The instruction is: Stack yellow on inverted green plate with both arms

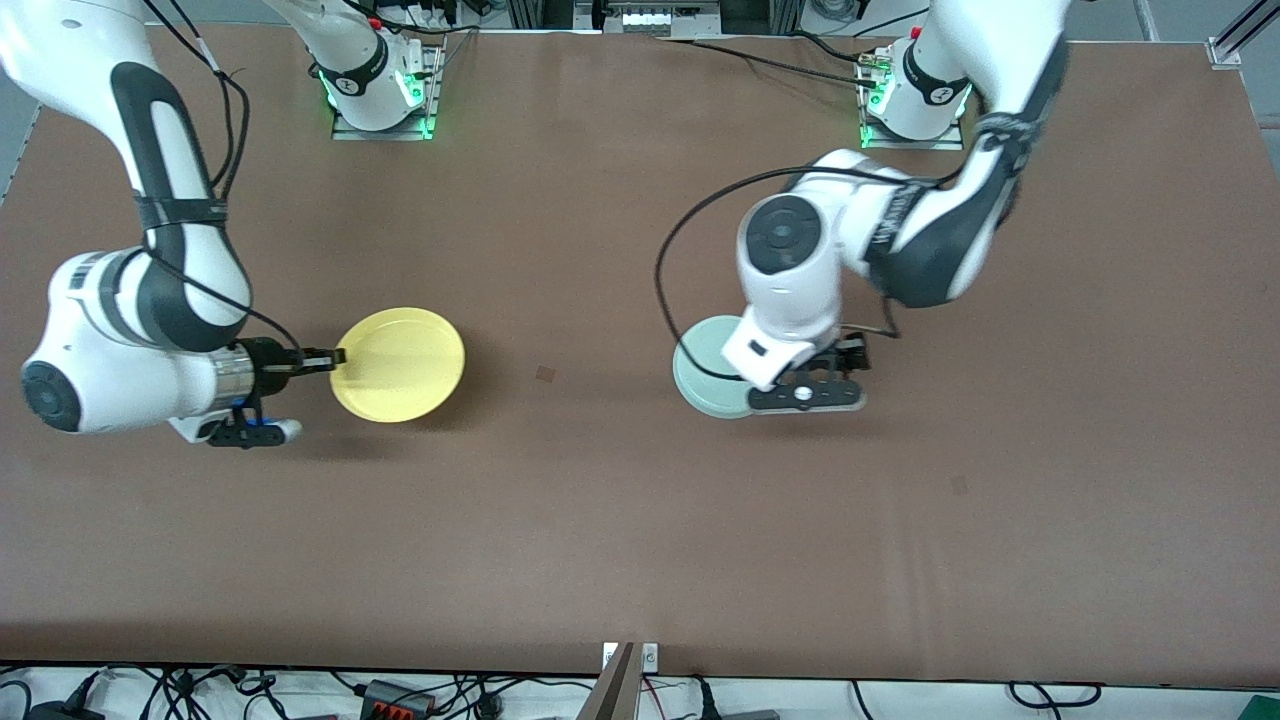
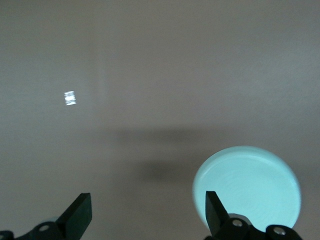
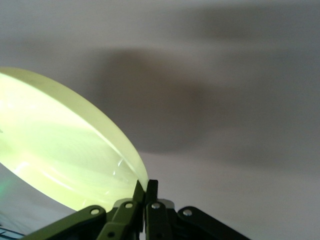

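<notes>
Two risks. Right pincer pinches yellow by rim only, lifted over surface toward right arm's end: may tilt, slip. Left pincer spread over green plate mid-surface: could nudge it.

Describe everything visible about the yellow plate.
The yellow plate is round, shallow and pale yellow, seemingly plastic, with a low raised rim and a plain, empty face turned upward. The right gripper is shut on its rim at the edge toward the right arm's end of the table. The right wrist view shows it tilted, with a shadow on the table beneath, so it appears lifted. Nothing else touches it.
</notes>
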Available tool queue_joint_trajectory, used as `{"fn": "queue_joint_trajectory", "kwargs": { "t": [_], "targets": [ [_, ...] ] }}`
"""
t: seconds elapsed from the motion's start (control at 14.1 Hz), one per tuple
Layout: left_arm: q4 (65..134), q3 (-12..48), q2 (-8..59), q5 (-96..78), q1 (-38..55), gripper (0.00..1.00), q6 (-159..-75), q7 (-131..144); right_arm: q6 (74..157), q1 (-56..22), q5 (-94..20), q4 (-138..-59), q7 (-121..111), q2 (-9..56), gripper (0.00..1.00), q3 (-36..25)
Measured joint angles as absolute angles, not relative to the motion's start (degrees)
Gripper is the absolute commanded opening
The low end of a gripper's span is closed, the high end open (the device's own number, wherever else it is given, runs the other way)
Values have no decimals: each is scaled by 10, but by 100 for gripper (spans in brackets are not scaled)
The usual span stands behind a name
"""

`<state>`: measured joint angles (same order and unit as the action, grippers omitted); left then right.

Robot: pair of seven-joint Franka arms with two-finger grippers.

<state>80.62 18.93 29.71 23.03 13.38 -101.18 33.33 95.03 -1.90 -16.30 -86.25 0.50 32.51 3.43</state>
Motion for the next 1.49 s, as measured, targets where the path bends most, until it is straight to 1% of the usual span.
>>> {"fn": "queue_joint_trajectory", "kwargs": {
  "t": [0.14, 0.35, 0.57, 0.71, 0.85, 1.06, 1.2, 1.49],
  "targets": [
    [806, 189, 269, 190, 89, 100, -987, 251, 971, -59, -203, -861, 63, 332, 0, 35],
    [806, 189, 236, 104, 7, 100, -982, 129, 1023, -129, -253, -849, 153, 353, 0, 37],
    [807, 181, 213, 74, -49, 100, -981, 34, 1086, -198, -307, -832, 237, 382, 0, 38],
    [808, 146, 186, 73, -44, 100, -971, 13, 1124, -239, -347, -825, 271, 400, 0, 38],
    [822, 95, 144, 69, -13, 100, -952, -9, 1165, -280, -386, -823, 296, 414, 0, 38],
    [882, 54, 77, 44, 13, 100, -941, -21, 1253, -341, -405, -822, 336, 438, 0, 38],
    [923, 34, 46, 15, 22, 100, -940, -23, 1305, -368, -405, -821, 350, 456, 0, 38],
    [954, 8, 23, 8, 34, 100, -968, -28, 1326, -383, -406, -802, 367, 489, 0, 37]
  ]
}}
